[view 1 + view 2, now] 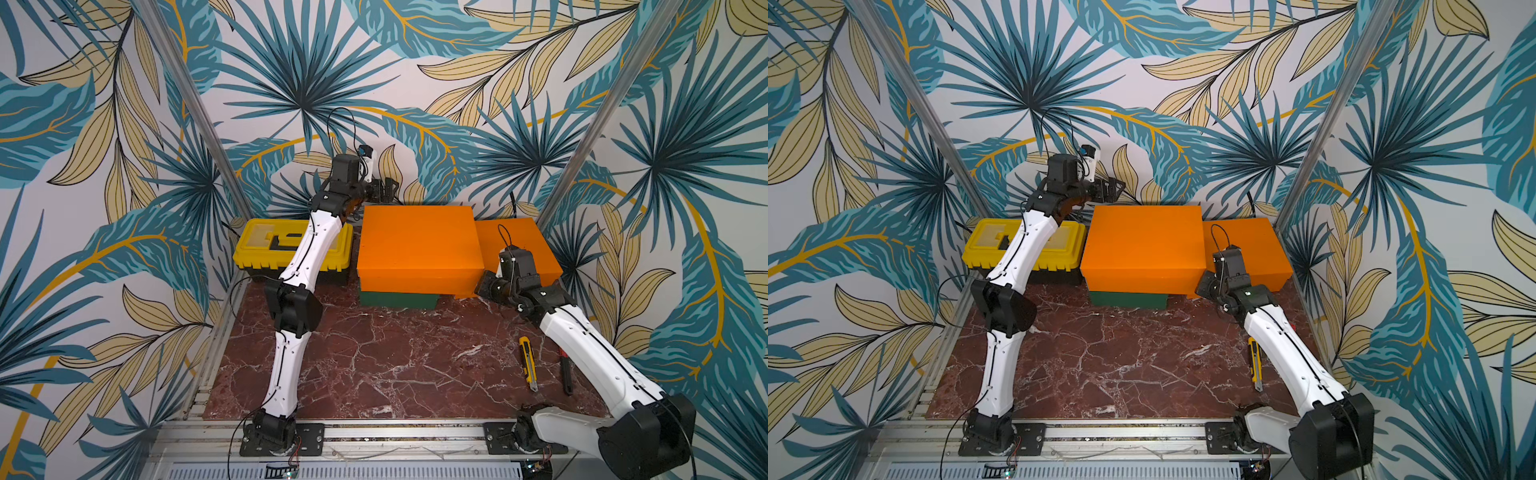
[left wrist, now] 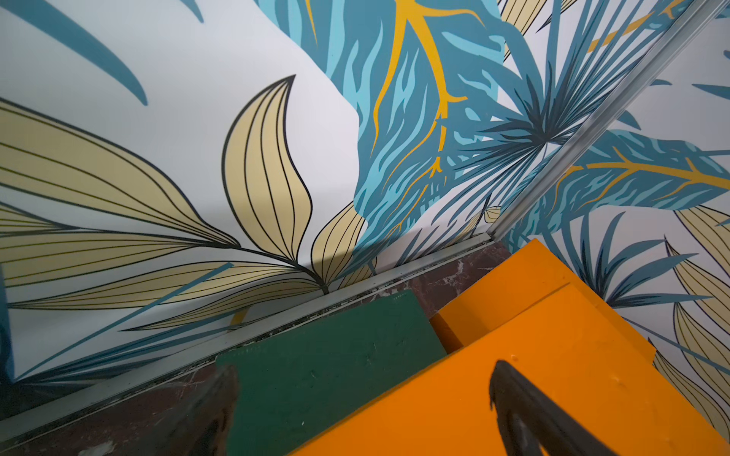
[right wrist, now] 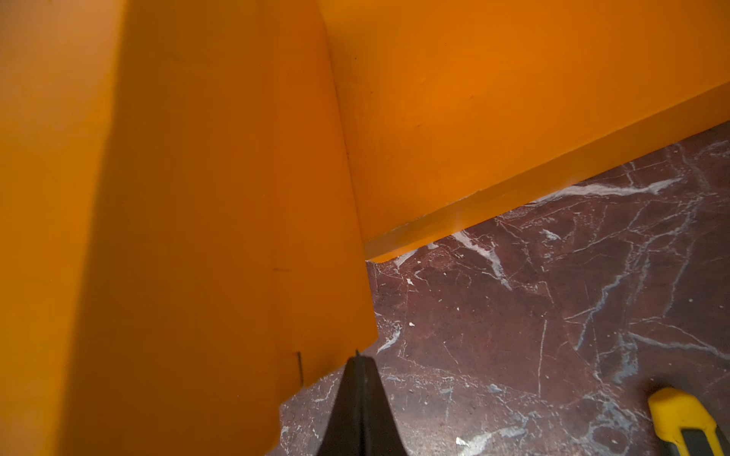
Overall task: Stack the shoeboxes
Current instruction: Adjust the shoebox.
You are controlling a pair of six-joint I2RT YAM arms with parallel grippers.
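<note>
Closed right fingers [image 3: 347, 414] sit just beside upper orange shoebox [image 3: 197, 237].

top shoebox [image 1: 419, 245]: orange | bottom shoebox [image 1: 399, 300]: dark green | toolbox [image 1: 249, 255]: yellow, black | table [image 1: 395, 365]: maroon marble, white veins

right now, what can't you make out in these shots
- green shoebox: in both top views the stacked orange shoebox covers all but its front side
- second orange shoebox: the right arm hides its front corner in both top views
- right gripper: shut; right wrist view can't settle whether it touches the orange corner ahead
- red-handled tool: too small to identify in a top view
</note>
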